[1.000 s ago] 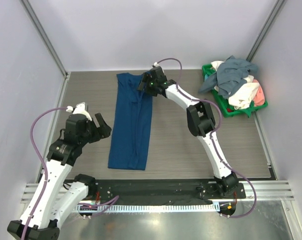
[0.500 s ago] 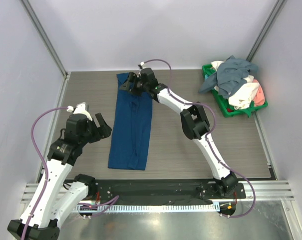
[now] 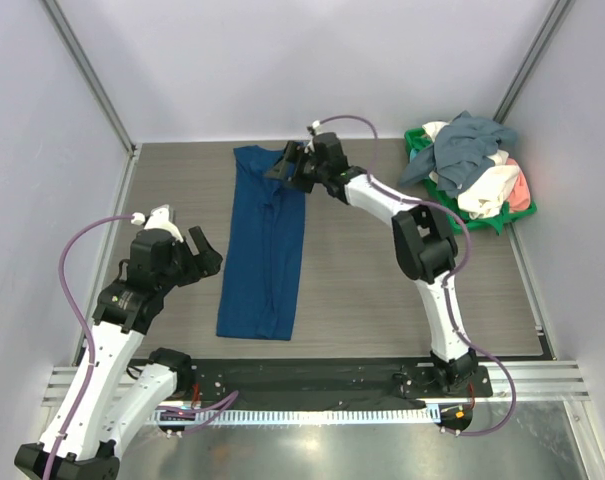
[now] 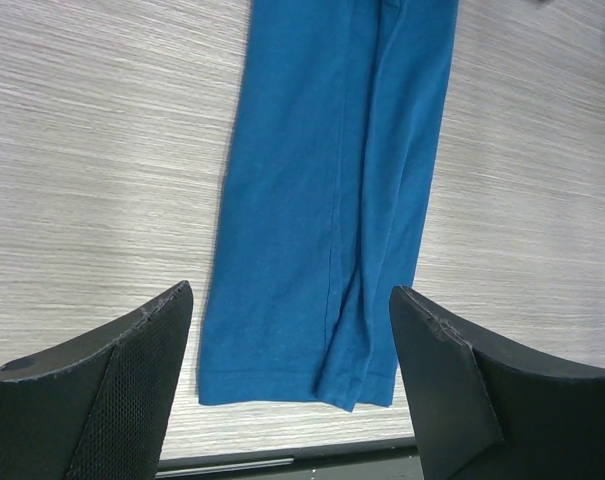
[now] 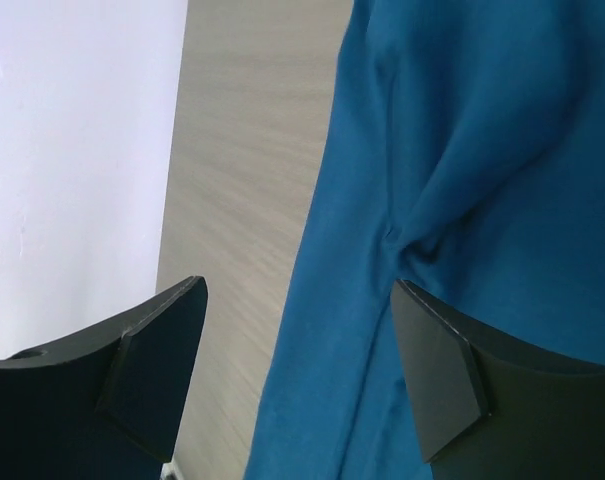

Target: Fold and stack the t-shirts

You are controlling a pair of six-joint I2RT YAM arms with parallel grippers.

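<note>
A dark blue t-shirt (image 3: 265,250) lies on the table folded into a long narrow strip, running from the far edge toward the front. It shows in the left wrist view (image 4: 332,200) and the right wrist view (image 5: 462,200). My right gripper (image 3: 287,165) is open just above the strip's far end, holding nothing. My left gripper (image 3: 204,255) is open and empty, left of the strip's middle. More t-shirts, grey-blue (image 3: 462,145), white and salmon-pink, are heaped in the basket at the back right.
The green plastic basket (image 3: 452,215) stands at the back right corner against the wall. Grey walls enclose the table on three sides. A black rail (image 3: 312,375) runs along the front edge.
My right gripper swung left across the shirt's far end, then came back right to its top right part. The left arm has barely moved.
</note>
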